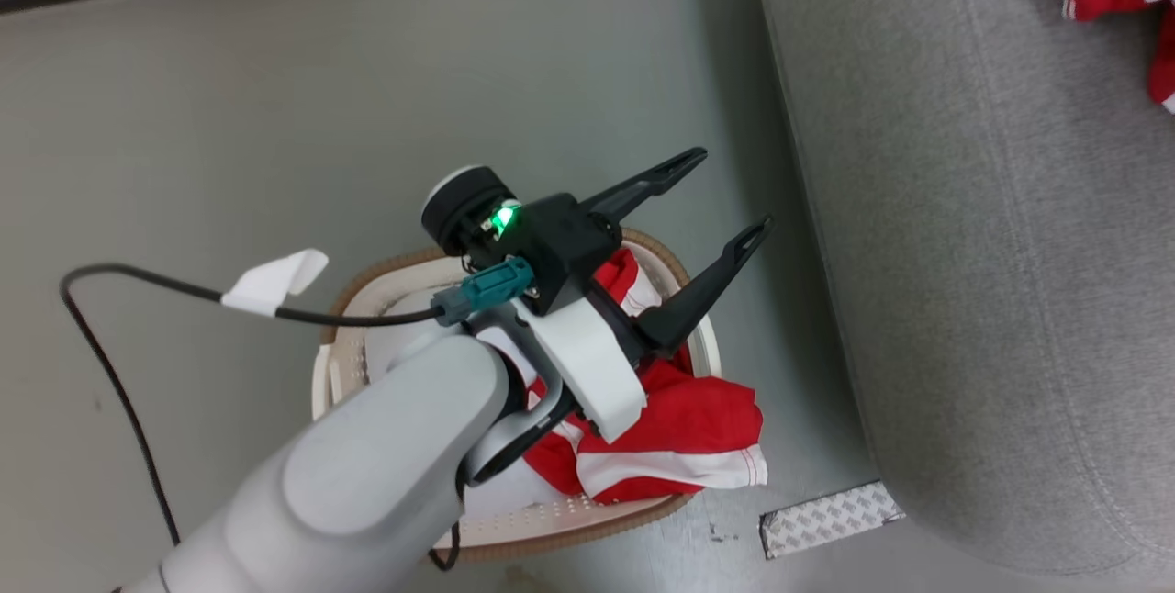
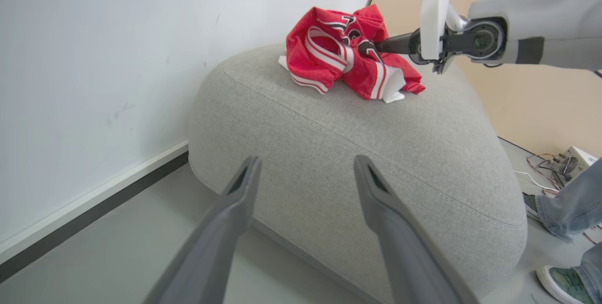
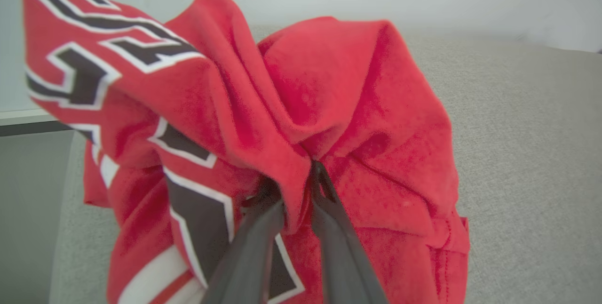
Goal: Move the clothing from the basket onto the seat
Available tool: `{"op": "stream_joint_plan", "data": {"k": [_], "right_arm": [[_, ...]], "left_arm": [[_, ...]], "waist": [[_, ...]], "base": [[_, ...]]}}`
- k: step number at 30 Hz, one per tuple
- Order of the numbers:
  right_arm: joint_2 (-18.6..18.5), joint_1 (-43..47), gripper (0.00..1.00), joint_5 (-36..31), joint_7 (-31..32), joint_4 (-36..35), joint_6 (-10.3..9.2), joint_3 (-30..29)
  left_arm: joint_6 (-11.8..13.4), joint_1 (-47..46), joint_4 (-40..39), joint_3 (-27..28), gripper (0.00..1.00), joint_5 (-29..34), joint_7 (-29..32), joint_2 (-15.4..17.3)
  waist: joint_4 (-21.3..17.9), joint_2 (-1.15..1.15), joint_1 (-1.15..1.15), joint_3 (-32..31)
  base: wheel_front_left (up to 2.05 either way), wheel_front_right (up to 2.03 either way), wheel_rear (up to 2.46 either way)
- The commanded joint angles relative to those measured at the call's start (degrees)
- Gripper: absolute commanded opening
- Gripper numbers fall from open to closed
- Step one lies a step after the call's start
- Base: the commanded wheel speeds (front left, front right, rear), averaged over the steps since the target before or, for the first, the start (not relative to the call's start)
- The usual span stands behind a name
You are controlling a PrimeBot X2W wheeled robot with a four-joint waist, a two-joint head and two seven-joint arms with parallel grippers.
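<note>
Nearest the head camera, the pale left forearm reaches over the basket [image 1: 551, 515]. The left gripper [image 1: 734, 189] has its two dark fingers spread wide with nothing between them, its tips out past the basket's rim towards the seat [image 1: 964, 253]. A black cable [image 1: 138, 274] bearing a white tag [image 1: 275, 281] runs to the wrist. The basket stands on the grey floor [image 1: 275, 116] just beside the seat. It holds a red garment [image 1: 679, 446] with white stripe trim, crumpled, one fold draped over the rim on the seat side. A patterned grey strip [image 1: 826, 520] lies flat on the floor between the basket and the seat. In the left wrist view the open fingers [image 2: 376, 191] frame the rounded end of the seat, with its stitched seam running across. Farther off, on top of the seat, rests the lettered jersey [image 2: 343, 54], bunched up, with its black-and-white lettering and white stripes showing. The right gripper [image 3: 294, 177] has its fingers drawn close together, pinching a fold of that jersey between them, and the bulk of the cloth sits on the upholstery. Beyond are a white wall with a dark skirting strip [image 2: 94, 210], a person's jeans leg [image 2: 564, 200] and shoe [image 2: 562, 285] at the seat's far side, and a small box with wires [image 2: 571, 163] on the floor.
</note>
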Motion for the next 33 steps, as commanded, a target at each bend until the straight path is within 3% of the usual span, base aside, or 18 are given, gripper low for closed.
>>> {"op": "stream_joint_plan", "data": {"k": [1,10,20,23,33], "right_arm": [[-0.5,0.7,1.0,0.9,-0.2,0.1,-0.12,0.9],[-4.0,5.3,1.0,2.7,1.7,-1.7,-0.12,9.7],[-9.8,9.0,1.0,8.5,-3.4,-13.1,-0.12,15.7],[-11.3,10.4,1.0,7.6,-5.9,-17.6,-0.12,18.0],[-13.0,16.2,1.0,7.3,-14.9,-28.1,-0.12,14.5]], "left_arm": [[0.2,1.2,0.7,-0.1,1.0,-0.6,-0.8,-0.2],[0.4,4.9,5.4,-0.6,1.0,-2.4,-4.9,-1.8],[1.6,9.7,6.7,0.4,1.0,-5.0,-7.7,-3.2],[2.1,11.0,6.2,1.0,1.0,-5.8,-8.3,-3.2],[5.0,14.7,5.3,5.3,1.0,-6.7,-9.2,0.7]], "waist": [[-0.2,0.0,-0.01,-1.6],[-0.5,0.0,-0.01,-13.4],[0.2,0.0,-0.01,-25.8],[1.1,0.0,-0.01,-28.8],[5.6,0.0,-0.01,-34.1]], "base": [[0.0,0.0,0.0],[0.0,0.0,0.0],[0.0,0.0,0.0],[0.0,0.0,0.0],[0.0,0.0,0.0]]}}
